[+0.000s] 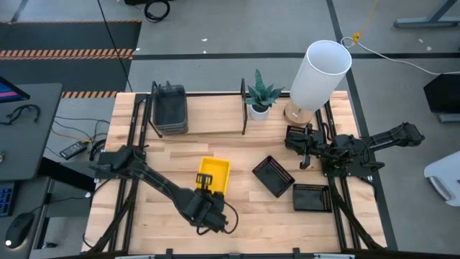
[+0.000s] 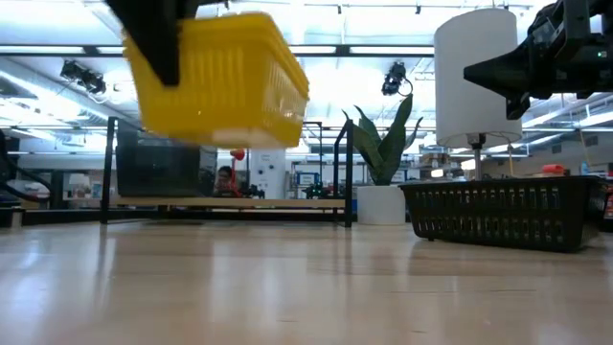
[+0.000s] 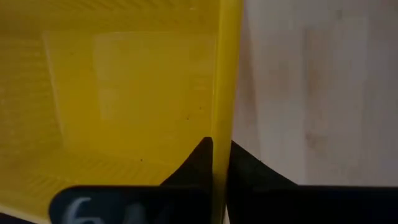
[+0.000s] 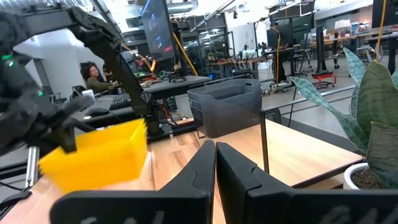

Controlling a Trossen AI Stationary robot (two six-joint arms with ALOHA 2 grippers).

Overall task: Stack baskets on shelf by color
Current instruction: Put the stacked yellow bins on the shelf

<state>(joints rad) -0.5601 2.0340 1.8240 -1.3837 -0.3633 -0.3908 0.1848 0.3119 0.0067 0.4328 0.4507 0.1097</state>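
Wooden table (image 1: 237, 216) seen from above; left gripper (image 1: 206, 184) pinches the rim of a yellow basket (image 1: 214, 174), held above the tabletop; right gripper (image 1: 305, 149) hovers near the lamp (image 1: 319, 72), fingers pressed together, empty; grey baskets (image 1: 170, 110) stacked on the shelf (image 1: 212, 115).

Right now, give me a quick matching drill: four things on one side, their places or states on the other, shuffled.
Things:
1. yellow basket
2. grey baskets
3. right claw
4. plant

States:
A. stacked on the shelf
B. shut, empty, above the table
C. held off the table by the left claw
D. in a white pot beside the lamp

Pairs: 1-C, 2-A, 3-B, 4-D
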